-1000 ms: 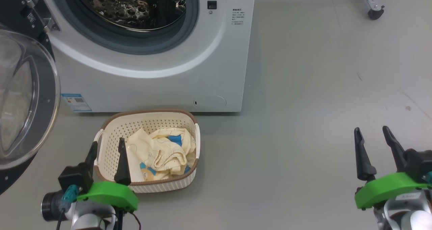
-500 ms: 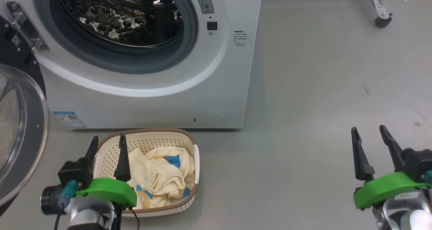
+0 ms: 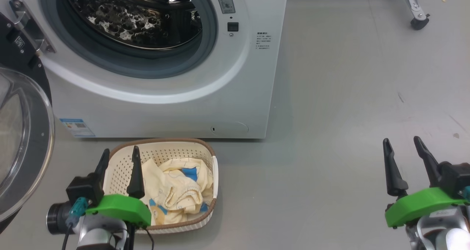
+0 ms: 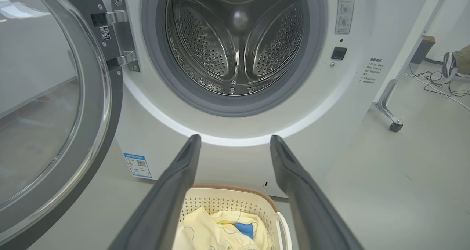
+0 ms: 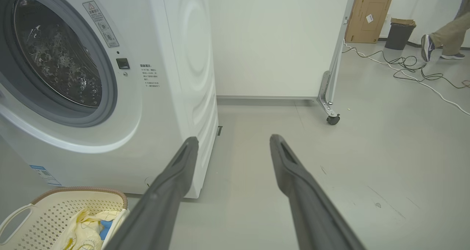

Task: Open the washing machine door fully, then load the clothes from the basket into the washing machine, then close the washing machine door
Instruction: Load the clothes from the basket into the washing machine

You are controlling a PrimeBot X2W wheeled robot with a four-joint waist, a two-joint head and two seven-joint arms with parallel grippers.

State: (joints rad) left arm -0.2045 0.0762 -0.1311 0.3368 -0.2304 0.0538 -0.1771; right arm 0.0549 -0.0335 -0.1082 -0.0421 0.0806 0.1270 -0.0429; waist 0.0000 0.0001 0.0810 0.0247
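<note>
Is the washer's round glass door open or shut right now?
Open: the black-rimmed round glass door stands swung out on its metal hinge, and the steel perforated drum is exposed.

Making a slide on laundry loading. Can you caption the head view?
Open washing machine door, clothes in the basket before the washing machine, left hand and right hand open and empty.

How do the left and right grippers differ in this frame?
The left gripper hangs over the basket, near the clothes; the right gripper is over grey floor, away from the basket. The left gripper faces the washing machine front; the right gripper points past its corner. Both are open and empty.
</note>
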